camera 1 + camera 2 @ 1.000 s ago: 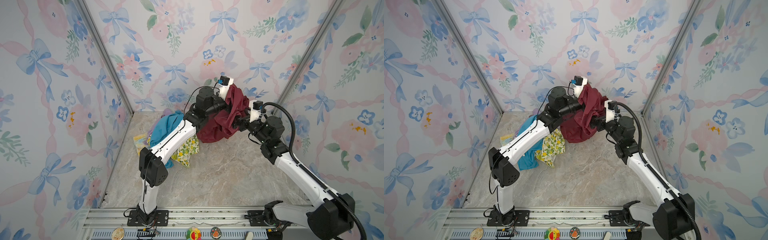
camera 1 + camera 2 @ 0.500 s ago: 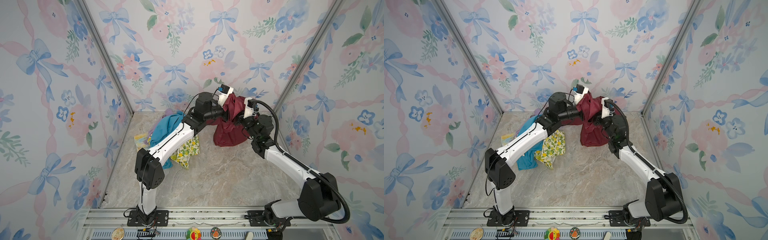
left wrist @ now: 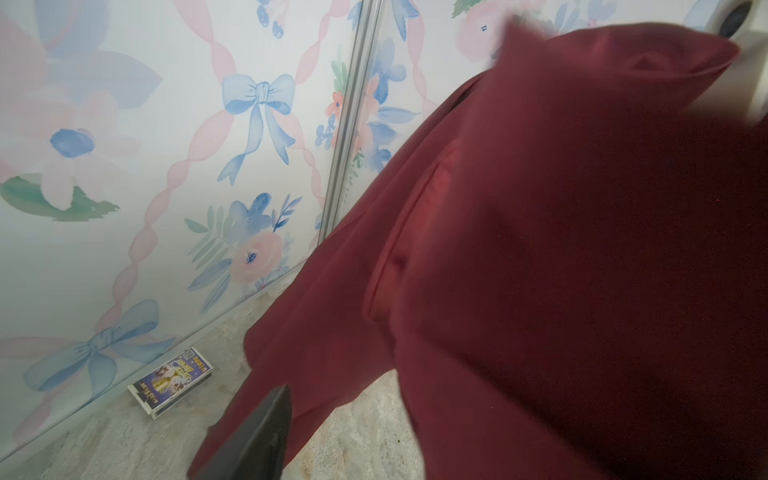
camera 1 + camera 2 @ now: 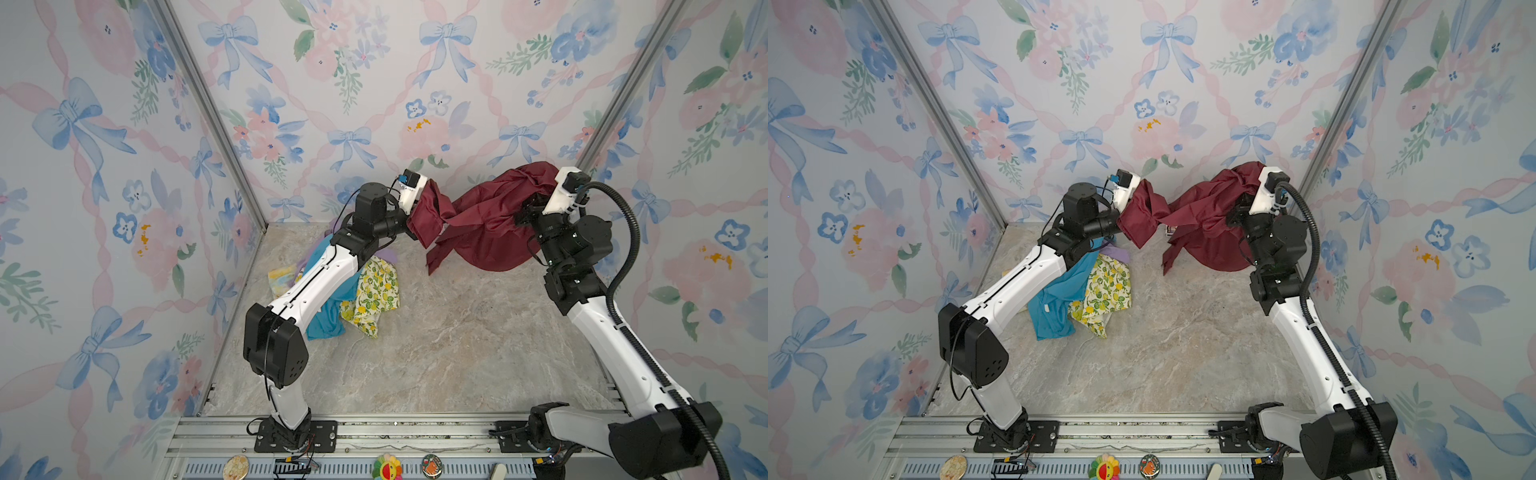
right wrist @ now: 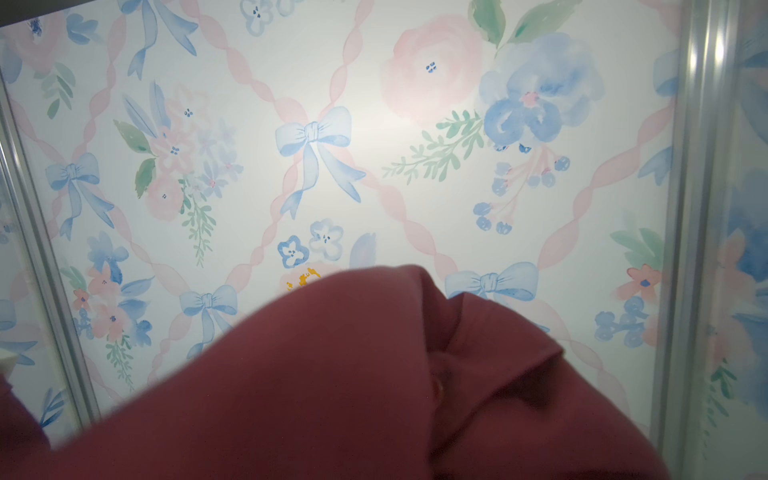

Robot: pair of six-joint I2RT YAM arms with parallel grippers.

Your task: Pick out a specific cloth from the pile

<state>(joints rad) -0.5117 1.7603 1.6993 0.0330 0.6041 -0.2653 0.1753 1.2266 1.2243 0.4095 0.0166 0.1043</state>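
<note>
The cloth (image 4: pixel 486 224), large and plain dark maroon, hangs in the air at the back between my two grippers, clear of the pile (image 4: pixel 365 291). My right gripper (image 4: pixel 530 210) is shut on its bunched right end; the fabric fills the right wrist view (image 5: pixel 332 395) and hides the jaws. My left gripper (image 4: pixel 417 210) is open, and the cloth's left end (image 4: pixel 1142 216) still drapes over it. In the left wrist view one dark finger (image 3: pixel 262 424) stands bare and wide of the middle, while the cloth (image 3: pixel 540 249) covers the other side.
The pile on the marble table (image 4: pixel 436 353) holds a teal-blue cloth (image 4: pixel 328 320), a lemon-print cloth (image 4: pixel 378 291), a lilac one (image 4: pixel 386 253) and a pale yellow one (image 4: pixel 280 276), partly under my left arm. A small printed box (image 3: pixel 172 380) lies by the back wall.
My right gripper has shut on the maroon cloth and pulled it to the right, stretching it between the arms. The left jaws have opened.
</note>
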